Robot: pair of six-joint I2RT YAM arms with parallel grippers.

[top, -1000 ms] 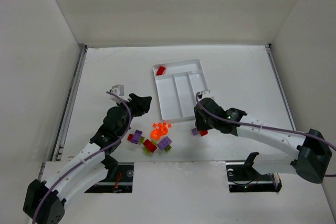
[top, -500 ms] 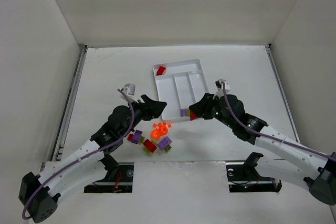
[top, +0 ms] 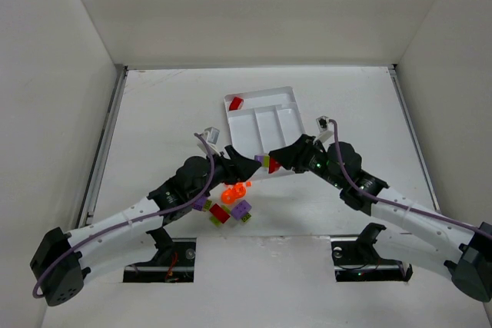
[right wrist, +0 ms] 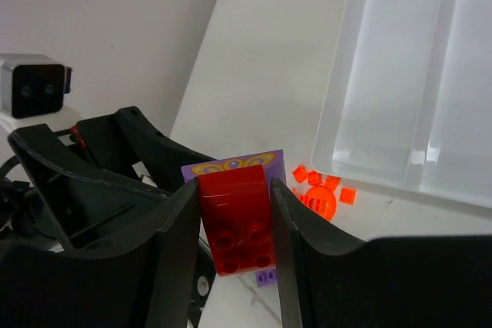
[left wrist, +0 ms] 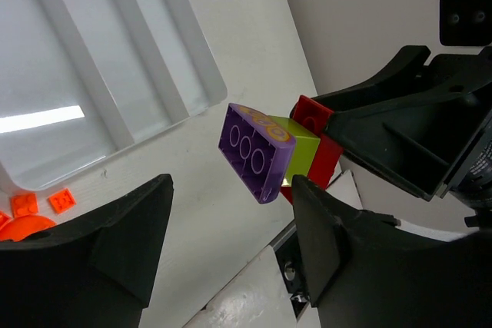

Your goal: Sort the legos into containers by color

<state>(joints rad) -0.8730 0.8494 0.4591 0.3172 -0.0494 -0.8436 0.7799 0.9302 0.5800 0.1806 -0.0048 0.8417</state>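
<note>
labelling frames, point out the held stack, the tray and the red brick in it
held stack (left wrist: 254, 151), left wrist view, purple face
tray (top: 269, 130), top view, middle section floor
red brick (top: 236, 103), top view, its middle

My claw (right wrist: 234, 190) pinches a red brick (right wrist: 237, 224) between its two dark fingers (right wrist: 173, 266). A purple piece (right wrist: 231, 164) with a yellow pattern sits flush behind the brick. Close on the left looms the left gripper (right wrist: 100, 178), black; whether it touches the stack I cannot tell. Beyond, small orange pieces (right wrist: 323, 196) lie on the white table (right wrist: 269, 51), just beside the near corner of the white tray (right wrist: 384, 74).
</note>
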